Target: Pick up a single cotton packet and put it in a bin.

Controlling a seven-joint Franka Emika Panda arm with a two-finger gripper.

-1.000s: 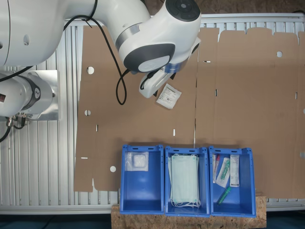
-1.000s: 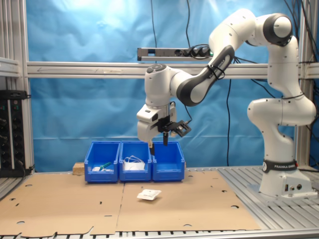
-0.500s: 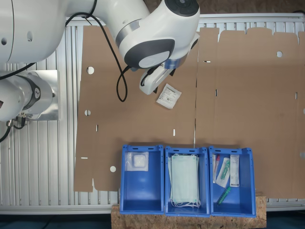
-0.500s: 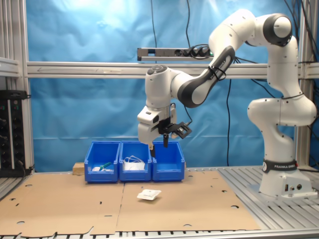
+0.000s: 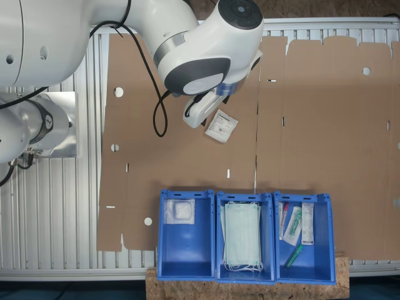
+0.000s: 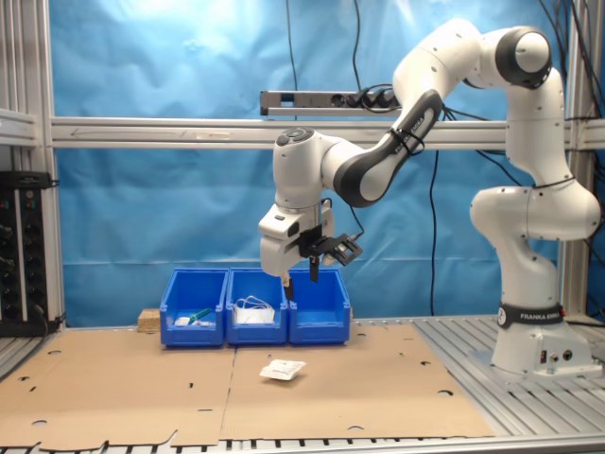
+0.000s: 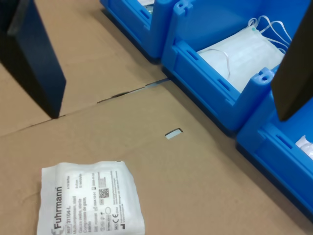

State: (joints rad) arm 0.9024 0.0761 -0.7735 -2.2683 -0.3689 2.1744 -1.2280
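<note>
Flat, the white cotton packet (image 7: 91,200) bears black print.

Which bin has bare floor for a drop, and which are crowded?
Free: the bin at the first exterior view's left, bare beyond a clear square packet at its far end. Crowded: middle bin, covered by face masks; third bin, cluttered with syringes and narrow packets.

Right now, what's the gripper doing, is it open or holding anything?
Gripper: open and empty, hanging above the cardboard; the cotton packet lies loose on the cardboard below it.
</note>
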